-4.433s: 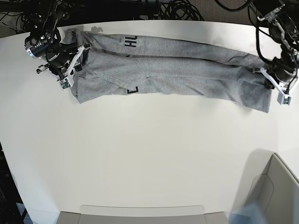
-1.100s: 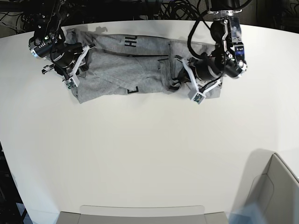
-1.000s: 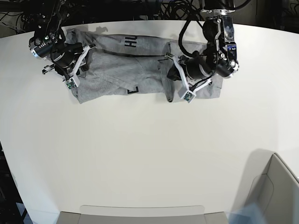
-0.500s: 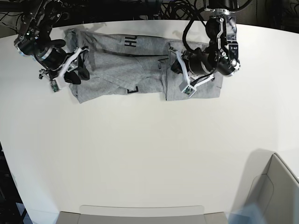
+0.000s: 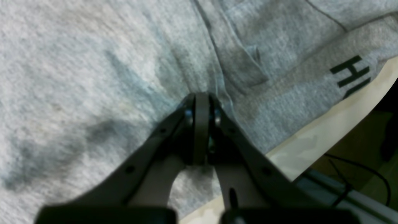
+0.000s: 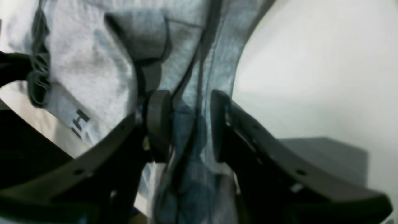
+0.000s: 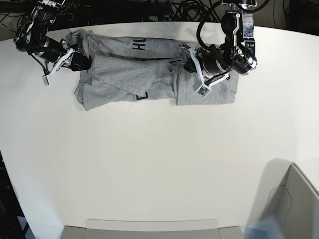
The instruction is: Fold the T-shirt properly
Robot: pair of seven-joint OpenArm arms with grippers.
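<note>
**A:** Where is the shirt right now?

**B:** The T-shirt lies along the far edge of the table, folded lengthwise, with one end doubled over toward the middle. My left gripper sits above that doubled end. In the left wrist view its jaws are pressed together at the tips, and I can't see any cloth caught between them.

**A:** And the other arm?

**B:** The right gripper is at the opposite end. Its jaws are spread a little, with bunched grey cloth between them. I judge it is about to pinch or has just let go.

**A:** What worries you?

**B:** Two things. If the right gripper pulls with only a loose bite, it may lift one layer and drag the lengthwise fold open. And the shirt is very near the table's far edge, with the lettering just beside it, so a pull that way could slide cloth off.

**A:** Anything you can't make out?

**B:** Plenty. The right wrist view is blurred, so I can't count the layers in the jaws. In the base view the left arm covers part of the doubled end, and I can't tell whether its edges line up.
</note>
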